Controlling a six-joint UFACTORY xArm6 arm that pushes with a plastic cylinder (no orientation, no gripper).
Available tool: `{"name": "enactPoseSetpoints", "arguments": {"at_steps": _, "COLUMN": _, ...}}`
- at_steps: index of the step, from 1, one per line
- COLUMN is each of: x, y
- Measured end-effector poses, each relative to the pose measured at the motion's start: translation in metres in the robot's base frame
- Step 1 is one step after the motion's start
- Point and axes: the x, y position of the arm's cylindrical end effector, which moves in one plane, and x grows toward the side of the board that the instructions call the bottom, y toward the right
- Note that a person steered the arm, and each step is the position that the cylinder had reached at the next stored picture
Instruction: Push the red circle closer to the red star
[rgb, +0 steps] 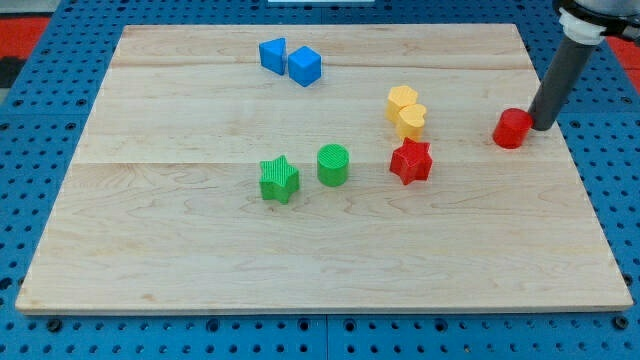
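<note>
The red circle (512, 129) lies near the board's right edge. The red star (411, 161) lies to its left and a little lower, about a hundred pixels away. My tip (541, 127) stands right beside the red circle on its right side, touching or nearly touching it. The dark rod rises from the tip toward the view's top right corner.
Two yellow blocks (406, 111) sit close together just above the red star. A green circle (333, 164) and a green star (279, 180) lie left of it. Two blue blocks (291, 60) sit near the top edge. The wooden board (200, 250) rests on a blue pegboard.
</note>
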Motion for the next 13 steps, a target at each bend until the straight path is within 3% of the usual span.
{"name": "enactPoseSetpoints", "arguments": {"at_steps": 3, "x": 0.045, "y": -0.025}}
{"name": "enactPoseSetpoints", "arguments": {"at_steps": 5, "x": 0.030, "y": 0.005}}
{"name": "enactPoseSetpoints", "arguments": {"at_steps": 7, "x": 0.030, "y": -0.056}}
{"name": "enactPoseSetpoints", "arguments": {"at_steps": 9, "x": -0.022, "y": -0.052}}
{"name": "enactPoseSetpoints", "arguments": {"at_steps": 10, "x": -0.028, "y": -0.058}}
{"name": "enactPoseSetpoints", "arguments": {"at_steps": 13, "x": 0.020, "y": -0.097}}
